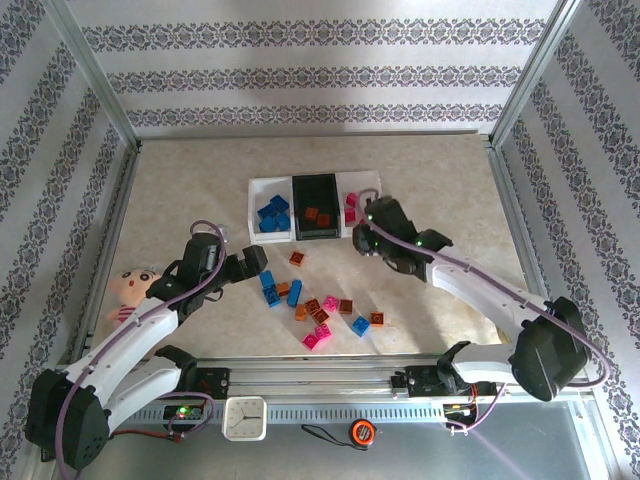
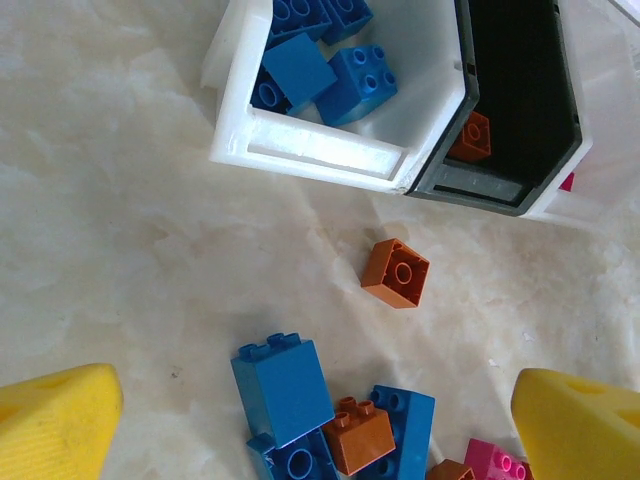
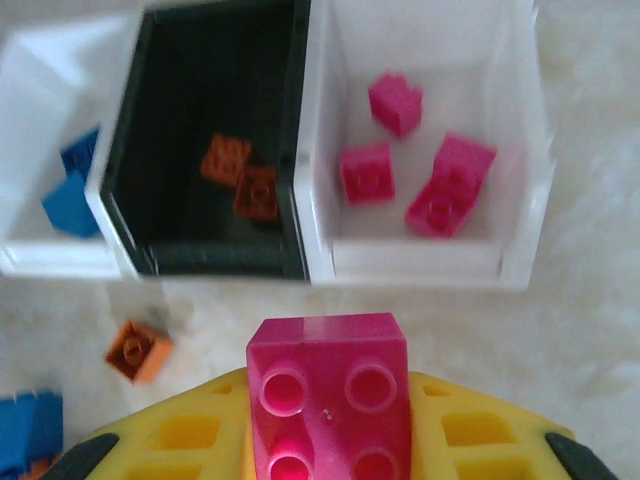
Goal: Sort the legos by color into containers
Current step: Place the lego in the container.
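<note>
Your right jaws are clamped on a pink brick (image 3: 328, 390). It is glossy moulded plastic, square, with four round studs facing the wrist camera, and it sits between ribbed yellow pads (image 3: 190, 440). In that view it hangs just outside the near wall of the containers (image 2: 310, 152), roughly in line with the wall shared by the black bin (image 3: 215, 262) and the right white bin (image 3: 420, 262).

The three bins are thin-walled, rectangular, open-topped plastic, joined in a row. The right white one holds four pink bricks (image 3: 368, 172), the black one holds two orange-brown bricks (image 3: 240, 175), and the left white bin (image 3: 50, 262) holds blue bricks (image 2: 330, 75).

Your left jaws stand wide apart with nothing between them, and their yellow fingertips (image 2: 55, 420) sit at the bottom corners of the wrist view. Under the gap is the edge of the loose legos (image 1: 320, 310): a smooth-sided blue block (image 2: 283, 385), an orange-brown piece (image 2: 360, 435) resting against more blue, and a pink one (image 2: 495, 465). A single orange-brown brick with a ring-shaped stud (image 2: 396, 272) lies apart, between that heap and the bins.

The worktop (image 1: 190, 190) is pale with a marbled, stone-like pattern. A soft doll (image 1: 133, 285) rests at its left side. The white square clock (image 1: 244, 418) on the front rail is too small to read.
</note>
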`<state>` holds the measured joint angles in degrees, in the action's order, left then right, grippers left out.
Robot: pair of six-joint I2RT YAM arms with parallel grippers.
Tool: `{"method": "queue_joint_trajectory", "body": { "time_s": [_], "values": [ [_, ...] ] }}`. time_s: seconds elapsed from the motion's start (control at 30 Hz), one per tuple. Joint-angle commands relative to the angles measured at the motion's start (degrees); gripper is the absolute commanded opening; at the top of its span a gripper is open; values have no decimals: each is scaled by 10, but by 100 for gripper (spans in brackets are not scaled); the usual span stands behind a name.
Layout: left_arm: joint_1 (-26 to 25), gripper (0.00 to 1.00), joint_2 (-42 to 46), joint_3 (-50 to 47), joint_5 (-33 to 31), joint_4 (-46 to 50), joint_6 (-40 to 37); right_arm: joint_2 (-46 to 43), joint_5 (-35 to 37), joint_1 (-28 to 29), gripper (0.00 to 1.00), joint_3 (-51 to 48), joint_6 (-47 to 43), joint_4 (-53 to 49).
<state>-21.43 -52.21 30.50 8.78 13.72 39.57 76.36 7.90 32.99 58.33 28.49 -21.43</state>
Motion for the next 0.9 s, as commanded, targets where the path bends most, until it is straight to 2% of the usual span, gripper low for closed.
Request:
{"method": "queue_joint_trajectory", "body": {
  "time_s": [0.0, 0.2, 0.37, 0.5, 0.6, 0.67, 0.87],
  "values": [
    [-6, 100, 10, -8, -3, 10, 10, 68, -3, -22, 25, 46, -27, 11],
    [-5, 100, 9, -9, -4, 17, 5, 217, 7, -52, 27, 162, -37, 2],
    [-5, 100, 11, -12, -6, 25, 3, 291, 4, -75, 29, 220, -32, -3],
    [-4, 100, 11, -17, -7, 29, 2, 330, 1, -83, 42, 256, -30, -12],
    [-4, 100, 11, -16, -11, 36, -4, 340, -3, -86, 62, 269, -25, -17],
    [-4, 100, 11, -13, -15, 44, -7, 330, -8, -85, 70, 265, -23, -14],
    [-5, 99, 1, -13, 2, 51, -22, 259, -29, -71, 75, 188, -14, 19]
  ]
}}
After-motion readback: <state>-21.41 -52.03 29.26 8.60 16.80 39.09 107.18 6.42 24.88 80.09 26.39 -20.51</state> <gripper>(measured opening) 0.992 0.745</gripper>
